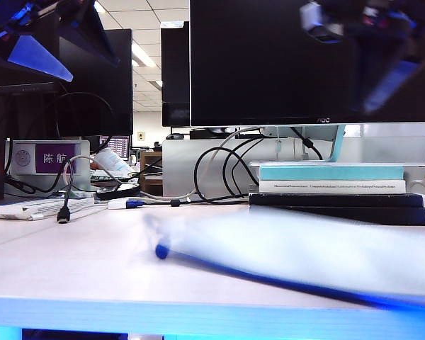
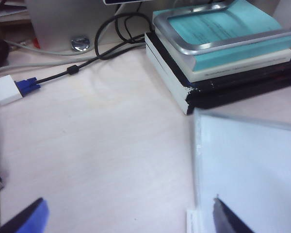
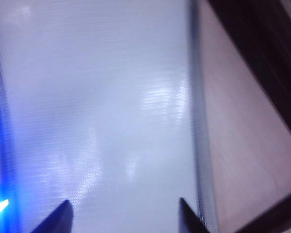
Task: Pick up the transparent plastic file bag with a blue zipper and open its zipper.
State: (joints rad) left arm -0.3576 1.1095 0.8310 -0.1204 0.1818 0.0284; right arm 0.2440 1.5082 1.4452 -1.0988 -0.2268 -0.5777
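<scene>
Right wrist view: we see the right gripper [image 3: 123,213] above the transparent plastic file bag [image 3: 102,111], fingers apart, holding nothing. Left gripper [image 2: 131,213] hangs over the table [image 2: 97,145], spread wide, empty, one finger over the bag's corner. In the exterior view both arms sit high, blurred. Bag lies near right, blue zipper [image 1: 269,280] on its near edge, books [image 1: 336,193] behind. Left table open.
</scene>
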